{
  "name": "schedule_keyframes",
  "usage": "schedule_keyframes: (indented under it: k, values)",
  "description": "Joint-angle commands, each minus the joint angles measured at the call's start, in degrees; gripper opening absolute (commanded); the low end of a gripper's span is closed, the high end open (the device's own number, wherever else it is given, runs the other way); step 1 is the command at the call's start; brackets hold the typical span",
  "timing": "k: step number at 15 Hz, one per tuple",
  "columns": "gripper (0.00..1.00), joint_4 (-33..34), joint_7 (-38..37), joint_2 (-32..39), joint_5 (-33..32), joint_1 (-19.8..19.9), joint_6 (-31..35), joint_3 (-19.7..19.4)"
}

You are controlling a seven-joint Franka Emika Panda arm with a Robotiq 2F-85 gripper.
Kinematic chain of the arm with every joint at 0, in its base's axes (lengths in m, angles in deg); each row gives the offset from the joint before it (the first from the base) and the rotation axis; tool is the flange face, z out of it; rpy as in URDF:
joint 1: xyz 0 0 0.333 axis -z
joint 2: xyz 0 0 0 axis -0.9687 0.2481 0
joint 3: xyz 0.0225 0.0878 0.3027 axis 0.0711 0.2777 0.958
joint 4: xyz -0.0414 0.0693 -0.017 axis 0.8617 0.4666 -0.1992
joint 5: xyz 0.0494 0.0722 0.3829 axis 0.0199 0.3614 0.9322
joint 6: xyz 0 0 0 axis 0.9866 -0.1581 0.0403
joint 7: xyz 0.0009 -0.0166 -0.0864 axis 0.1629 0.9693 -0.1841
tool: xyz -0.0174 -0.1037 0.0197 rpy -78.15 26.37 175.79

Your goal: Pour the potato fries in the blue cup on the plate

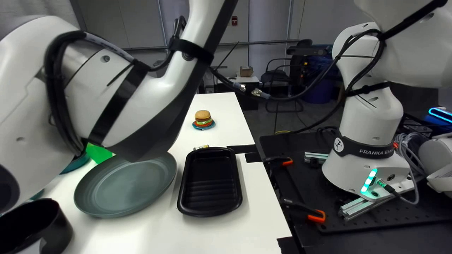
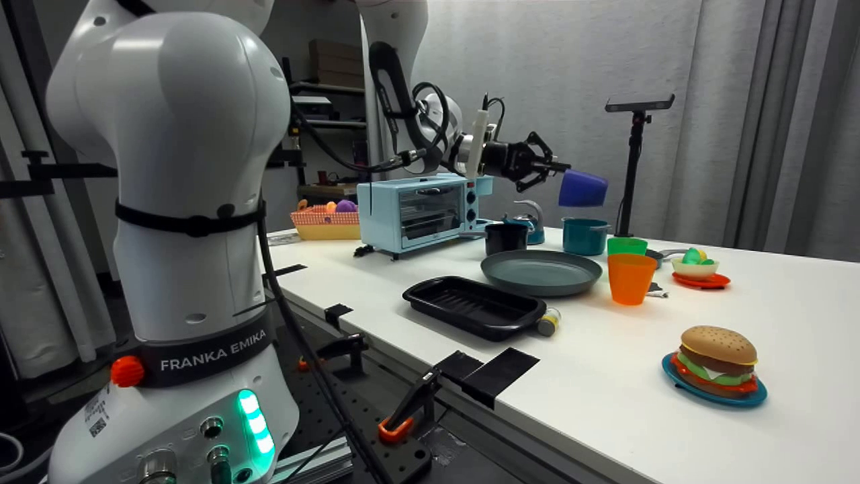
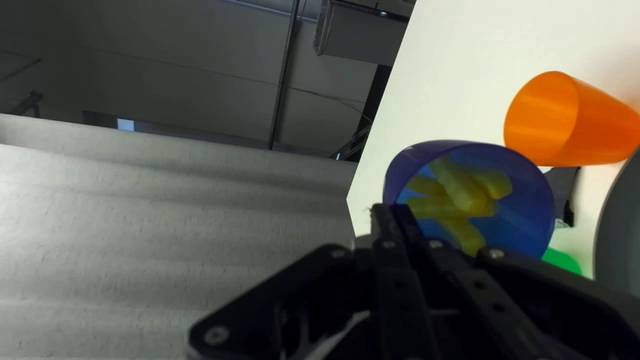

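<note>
The blue cup (image 2: 583,189) is held in the air, slightly tilted, in an exterior view. My gripper (image 2: 563,166) is shut on its wall near the rim. In the wrist view the fingertips (image 3: 391,207) pinch the edge of the blue cup (image 3: 525,220), and several yellow potato fries (image 3: 460,192) lie inside it. The dark grey-green plate (image 2: 541,272) lies flat on the table, lower than the cup and nearer that camera. The plate also shows in an exterior view (image 1: 123,187), partly behind the arm, and at the wrist view's right edge (image 3: 620,235). No fries show on its visible part.
An orange cup (image 2: 631,279) and a green cup (image 2: 626,247) stand beside the plate. A teal pot (image 2: 584,236) is below the held cup. A black pot (image 2: 505,239), light-blue toaster oven (image 2: 423,208), black tray (image 2: 474,306) and toy burger (image 2: 716,363) are around.
</note>
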Motion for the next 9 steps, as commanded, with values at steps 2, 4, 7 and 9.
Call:
schedule_keyframes:
  k: [2,4,7,9]
  values:
    - [0.01,1.6,-3.8,1.8,-5.3,-0.3,-5.0,0.8]
    - [0.01,1.6,-4.8,2.2,-6.8,-0.3,-6.5,1.0]
    - [0.01,1.7,-5.9,2.6,-8.5,-0.2,-8.4,1.4]
    - [0.01,1.7,-6.8,2.8,-9.4,-0.2,-9.5,1.6]
